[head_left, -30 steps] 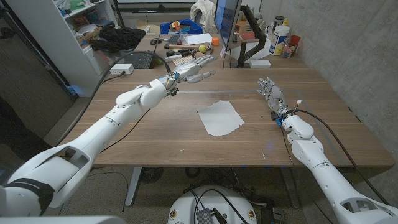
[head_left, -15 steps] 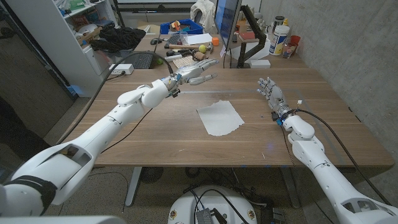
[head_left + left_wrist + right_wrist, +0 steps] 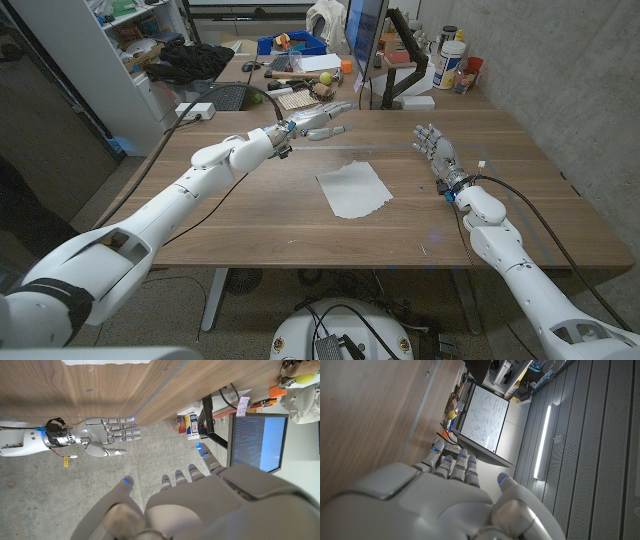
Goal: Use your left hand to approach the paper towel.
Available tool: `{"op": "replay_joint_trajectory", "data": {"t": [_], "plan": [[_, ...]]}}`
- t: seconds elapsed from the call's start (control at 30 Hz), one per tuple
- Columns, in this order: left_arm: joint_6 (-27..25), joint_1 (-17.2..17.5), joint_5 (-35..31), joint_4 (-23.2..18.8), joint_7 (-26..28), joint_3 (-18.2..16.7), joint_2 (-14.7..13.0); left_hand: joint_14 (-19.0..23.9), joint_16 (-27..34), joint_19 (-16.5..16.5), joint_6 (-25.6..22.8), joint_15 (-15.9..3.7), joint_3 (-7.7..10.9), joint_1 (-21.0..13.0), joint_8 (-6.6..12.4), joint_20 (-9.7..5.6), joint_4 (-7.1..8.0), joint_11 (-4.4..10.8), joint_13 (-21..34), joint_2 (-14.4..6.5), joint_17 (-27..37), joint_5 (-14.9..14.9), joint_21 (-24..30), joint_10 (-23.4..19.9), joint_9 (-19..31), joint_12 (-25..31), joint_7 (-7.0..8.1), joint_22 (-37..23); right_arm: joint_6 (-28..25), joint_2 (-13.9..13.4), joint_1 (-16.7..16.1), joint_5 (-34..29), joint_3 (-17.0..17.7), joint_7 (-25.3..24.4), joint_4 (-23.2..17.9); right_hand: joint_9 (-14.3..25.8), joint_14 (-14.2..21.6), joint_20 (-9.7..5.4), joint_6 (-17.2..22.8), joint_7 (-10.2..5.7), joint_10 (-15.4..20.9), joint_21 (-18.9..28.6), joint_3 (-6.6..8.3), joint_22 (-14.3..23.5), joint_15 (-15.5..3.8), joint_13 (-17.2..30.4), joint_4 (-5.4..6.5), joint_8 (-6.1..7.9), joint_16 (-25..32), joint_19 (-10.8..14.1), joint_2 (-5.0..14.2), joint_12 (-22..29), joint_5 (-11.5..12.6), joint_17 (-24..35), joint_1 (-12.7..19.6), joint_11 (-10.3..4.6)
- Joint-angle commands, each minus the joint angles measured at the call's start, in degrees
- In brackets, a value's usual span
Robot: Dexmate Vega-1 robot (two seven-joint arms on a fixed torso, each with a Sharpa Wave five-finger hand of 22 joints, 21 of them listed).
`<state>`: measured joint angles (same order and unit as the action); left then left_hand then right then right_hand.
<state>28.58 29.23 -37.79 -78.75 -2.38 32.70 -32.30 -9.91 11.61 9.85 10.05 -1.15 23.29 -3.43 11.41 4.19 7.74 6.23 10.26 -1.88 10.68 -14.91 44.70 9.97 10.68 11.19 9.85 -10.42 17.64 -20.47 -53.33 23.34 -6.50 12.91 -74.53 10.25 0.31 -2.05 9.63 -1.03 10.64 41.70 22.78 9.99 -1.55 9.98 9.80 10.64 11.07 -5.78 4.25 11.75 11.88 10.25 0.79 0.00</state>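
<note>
Where the head view looks down on the wooden worktop (image 3: 250,215), the paper towel (image 3: 353,189) lies flat near its middle, a white sheet with its corners slightly askew to the worktop's edges. The left hand (image 3: 320,117) is raised over the far part of the worktop, beyond the towel and a little to its left, well apart from it; its fingers (image 3: 338,108) are stretched out and spread, and it grasps nothing. The right hand (image 3: 436,151) stands by the right side of the worktop, fingers apart and reaching toward the far edge, released and holding nothing, with the towel off to its left. Behind the worktop a second desk carries a monitor (image 3: 364,40), a keyboard (image 3: 222,97), a blue bin (image 3: 297,43) and several bottles (image 3: 449,66). From the left wrist view, the palm of the left hand (image 3: 200,495) shows with its fingertips (image 3: 125,481) splayed and empty; across the worktop's edge the right hand (image 3: 107,435) shows with straight fingers, a strip of the paper towel (image 3: 107,362) shows at the picture's border, and the monitor (image 3: 260,442) shows lit with text. From the right wrist view, the palm of the right hand (image 3: 445,495) shows with fingers extended and parted, nothing in them, beside the wood grain of the worktop (image 3: 365,420) and a whiteboard with writing beyond.
</note>
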Motion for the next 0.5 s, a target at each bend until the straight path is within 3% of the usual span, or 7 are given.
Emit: {"op": "replay_joint_trajectory", "data": {"t": [0.03, 0.5], "plan": [[0.6, -0.6, 0.5, 0.6, -2.8, 0.8, 0.3, -5.3, -0.4, 11.5, 3.2, -0.02, -0.34, 0.1, -0.09, 0.09, -0.02, 0.46, 0.2, 0.7, 0.0, -0.6, -0.2, 4.1, 0.1, -0.3, 0.44, 0.0, 0.1, -0.2, -0.1, -0.2, -0.3, -0.3, -0.3, 0.2, 0.3, -4.28, 0.2, -0.03, 0.4, 0.0, 0.29, 0.2, -1.75, 0.3, 0.16, 0.21, -0.1, 0.2, 5.16, 0.0, 0.2, 0.1, 0.5, -0.28], [1.5, -1.1, 0.4, 1.2, -4.9, 1.7, 0.3, -5.4, -0.4, 11.4, 3.3, 0.09, -0.70, -0.2, -0.06, 0.07, -0.30, 0.43, 0.2, 1.3, -0.1, -0.8, -0.5, 4.2, 0.1, -0.3, 0.45, 0.0, 0.2, -0.3, 0.0, -0.4, -0.6, -0.6, 0.0, 0.2, 0.3, -4.26, 0.2, 0.07, 0.4, -0.3, 0.27, 0.2, -1.65, 0.3, 0.16, 0.20, -0.1, 0.3, 5.16, -0.1, 0.2, 0.1, 0.5, -0.28]]}}
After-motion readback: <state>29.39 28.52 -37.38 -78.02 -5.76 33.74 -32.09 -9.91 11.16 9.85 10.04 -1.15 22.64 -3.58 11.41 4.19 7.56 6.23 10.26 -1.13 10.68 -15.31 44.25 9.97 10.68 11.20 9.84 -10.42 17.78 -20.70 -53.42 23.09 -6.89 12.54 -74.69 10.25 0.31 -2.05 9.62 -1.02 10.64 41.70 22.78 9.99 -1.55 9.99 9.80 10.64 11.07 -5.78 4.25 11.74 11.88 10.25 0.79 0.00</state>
